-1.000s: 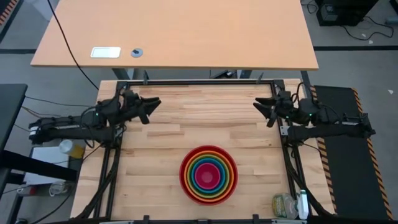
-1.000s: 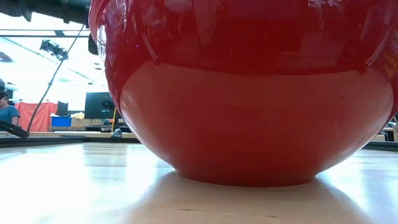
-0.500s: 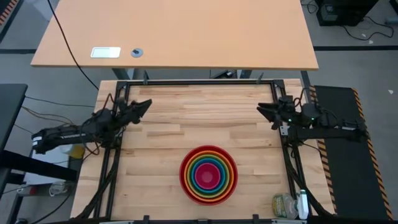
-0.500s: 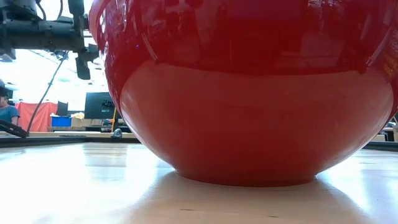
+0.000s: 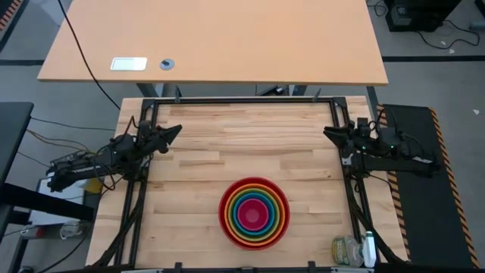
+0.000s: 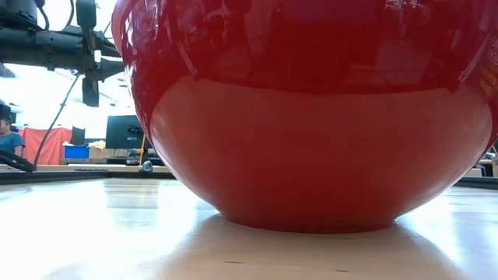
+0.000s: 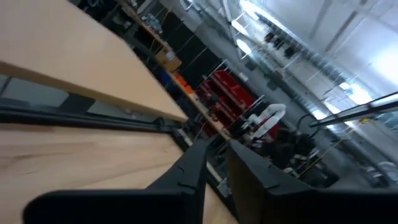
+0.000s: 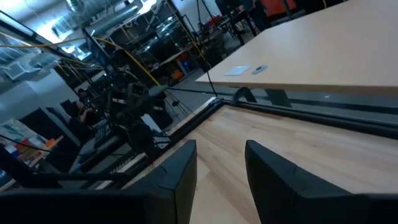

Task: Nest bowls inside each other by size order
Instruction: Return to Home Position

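The six bowls stand nested as one stack [image 5: 254,213] on the wooden table, near its front edge and a little right of the middle. The red bowl [image 5: 224,220] is outermost, then orange, yellow, green and blue, with the magenta pink bowl [image 5: 254,214] in the centre. The red bowl [image 6: 311,140] rests on its base and fills the low view. My left gripper [image 5: 174,131] is at the table's left edge, open by a narrow gap [image 7: 216,155] and empty. My right gripper [image 5: 330,133] is at the right edge, open [image 8: 221,155] and empty.
A black frame [image 5: 242,99] runs around the table. A tan table [image 5: 212,38] with a white card [image 5: 128,64] stands beyond the far edge. A bottle [image 5: 347,250] lies at the near right corner. A person [image 6: 8,141] shows far off in the low view.
Both arms have drawn back from the table's middle: my left gripper toward the left edge, my right gripper toward the right edge. An arm has moved lower in the low view at the upper left. The stack of bowls has stayed where it was.
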`<state>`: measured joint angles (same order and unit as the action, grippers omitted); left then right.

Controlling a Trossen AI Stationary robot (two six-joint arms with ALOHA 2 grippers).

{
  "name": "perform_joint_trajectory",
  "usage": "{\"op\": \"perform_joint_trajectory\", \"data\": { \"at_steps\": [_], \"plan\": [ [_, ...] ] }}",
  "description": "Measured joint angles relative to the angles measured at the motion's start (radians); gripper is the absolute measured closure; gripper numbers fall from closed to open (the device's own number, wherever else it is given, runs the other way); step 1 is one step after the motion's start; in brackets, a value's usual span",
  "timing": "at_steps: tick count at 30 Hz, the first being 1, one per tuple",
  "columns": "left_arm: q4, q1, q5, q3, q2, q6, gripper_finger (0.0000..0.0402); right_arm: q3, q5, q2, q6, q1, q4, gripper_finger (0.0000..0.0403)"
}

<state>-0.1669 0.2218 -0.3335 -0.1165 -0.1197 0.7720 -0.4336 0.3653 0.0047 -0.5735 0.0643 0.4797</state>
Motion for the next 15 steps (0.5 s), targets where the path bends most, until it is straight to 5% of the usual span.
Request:
{"op": "perform_joint_trajectory", "data": {
  "at_steps": [15],
  "plan": [
    [-0.129, 0.025, 0.009, 0.108, 0.012, 0.001, 0.0399, 0.0, 0.0, 0.001, -0.031, 0.0, -0.043, 0.026]
  ]
}}
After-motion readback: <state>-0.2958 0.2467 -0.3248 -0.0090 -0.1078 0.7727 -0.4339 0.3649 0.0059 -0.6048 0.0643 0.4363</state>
